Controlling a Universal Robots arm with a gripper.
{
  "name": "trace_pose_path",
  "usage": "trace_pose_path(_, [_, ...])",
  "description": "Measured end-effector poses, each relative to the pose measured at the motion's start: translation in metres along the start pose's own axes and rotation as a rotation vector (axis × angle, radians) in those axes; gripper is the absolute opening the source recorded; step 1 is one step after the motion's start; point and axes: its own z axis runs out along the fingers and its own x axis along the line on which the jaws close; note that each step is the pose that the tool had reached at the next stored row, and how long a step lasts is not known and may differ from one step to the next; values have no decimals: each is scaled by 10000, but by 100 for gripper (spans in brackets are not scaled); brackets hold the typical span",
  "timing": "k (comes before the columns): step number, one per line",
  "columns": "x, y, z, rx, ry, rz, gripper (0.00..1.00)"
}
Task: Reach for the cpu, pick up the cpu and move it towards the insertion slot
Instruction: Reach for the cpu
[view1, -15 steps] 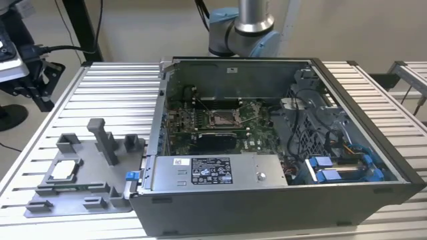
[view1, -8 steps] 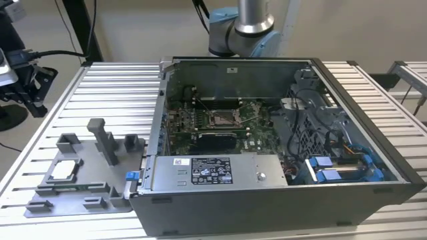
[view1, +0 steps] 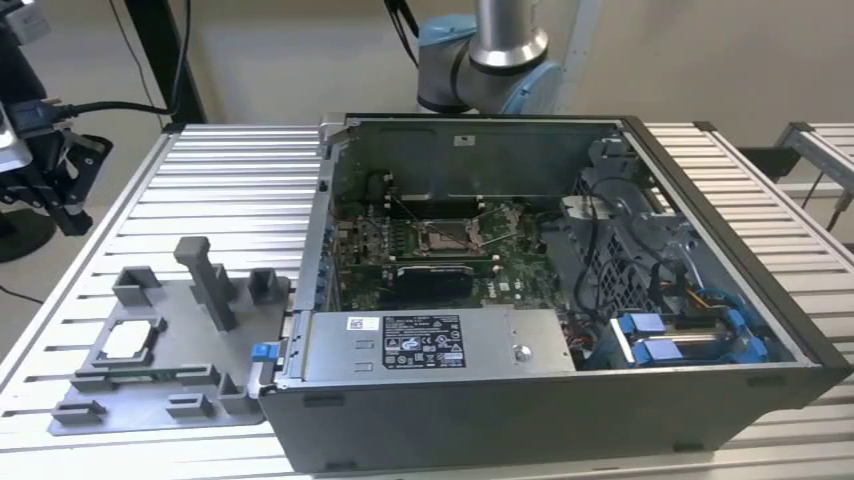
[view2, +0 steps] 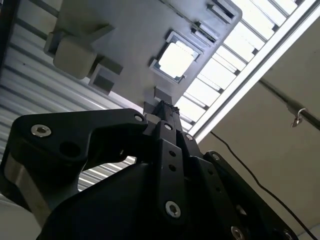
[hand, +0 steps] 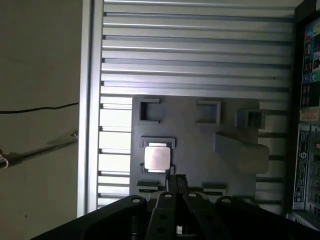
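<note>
One square silvery cpu seated in grey plastic fixture; black tool closed, empty, near.

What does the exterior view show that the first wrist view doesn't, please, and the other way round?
Exterior view: the insertion slot on the green circuit board, down inside the open computer case, with the arm's base behind it. First wrist view: the gripper from close up, fingers together, its tips seen just beside the cpu. Both: the cpu seated in its pocket on the grey fixture plate, which lies on the slatted table.
</note>
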Motion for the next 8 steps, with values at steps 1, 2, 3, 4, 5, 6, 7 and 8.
trace_pose_path(1, [0, 0, 0, 0, 0, 0, 0])
trace_pose_path(2, [1, 0, 0, 0, 0, 1, 0])
trace_pose_path(3, [1, 0, 0, 0, 0, 0, 0])
trace_pose_path(4, [2, 0, 0, 0, -1, 0, 0])
trace_pose_path(5, [2, 0, 0, 0, 0, 0, 0])
trace_pose_path(6, [3, 0, 0, 0, 0, 0, 0])
trace_pose_path(7, [3, 0, 0, 0, 0, 0, 0])
trace_pose_path(8, [5, 0, 0, 0, -1, 0, 0])
